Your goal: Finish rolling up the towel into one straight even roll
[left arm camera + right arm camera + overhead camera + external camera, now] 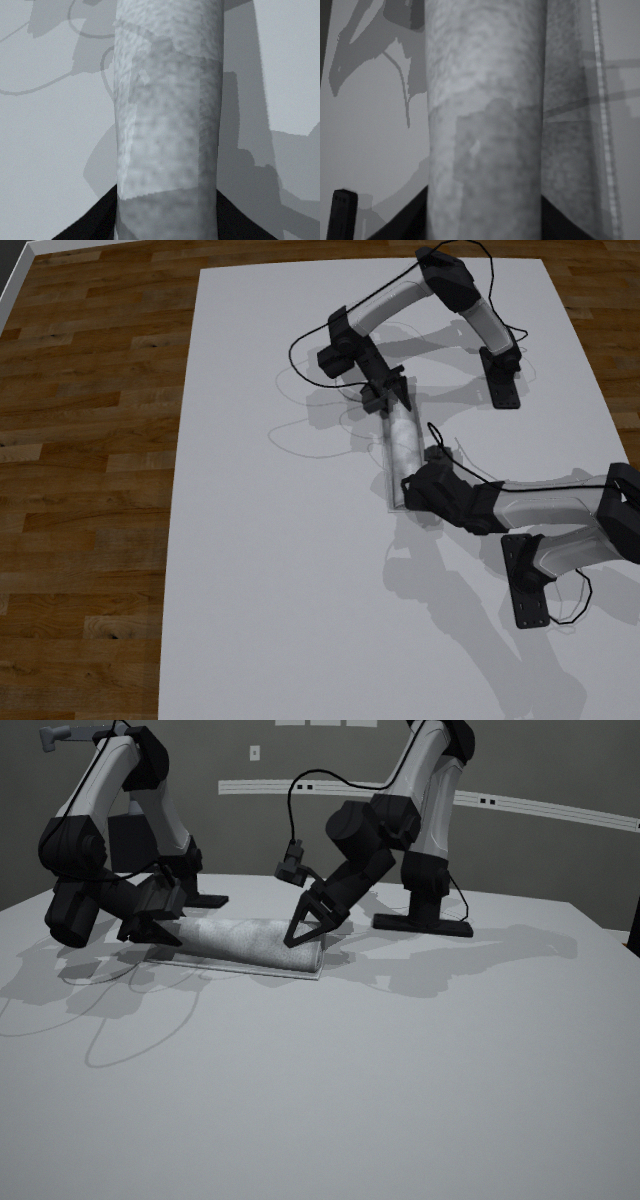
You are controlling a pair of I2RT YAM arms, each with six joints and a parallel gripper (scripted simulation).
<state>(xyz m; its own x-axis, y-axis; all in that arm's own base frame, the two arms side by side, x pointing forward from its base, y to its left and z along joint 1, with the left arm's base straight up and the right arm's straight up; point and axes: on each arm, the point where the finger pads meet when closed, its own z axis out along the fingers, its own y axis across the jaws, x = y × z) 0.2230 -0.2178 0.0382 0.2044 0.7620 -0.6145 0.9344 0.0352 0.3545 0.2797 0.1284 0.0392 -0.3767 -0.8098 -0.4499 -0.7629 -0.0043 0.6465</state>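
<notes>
The towel (405, 442) (242, 939) (167, 125) (485, 125) lies rolled on the tabletop (258, 575) (320, 1081) (45, 130) (375, 150), gripped near opposite ends by the left claw (408, 489) (305, 941) (163, 188) and right claw (398, 407) (180, 930) (479, 191), a flat strip (390, 462) (232, 968) (570, 165) running alongside between and beyond them.

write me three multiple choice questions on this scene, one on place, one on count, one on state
1. Where does the flat strip lie beside the roll?
a) facing the arm bases
b) facing away from them
c) on top

2. How many claws straddle the roll?
a) none
b) one
c) two

3. How is the towel?
a) fully spread
b) mostly rolled
c) folded square

1 b: the top view shows the strip opposite the bases.
2 c: the wrist views show it between the fingers of both left claw and right claw.
3 b: the exterior view shows a thick roll with a narrow strip flat.
</notes>
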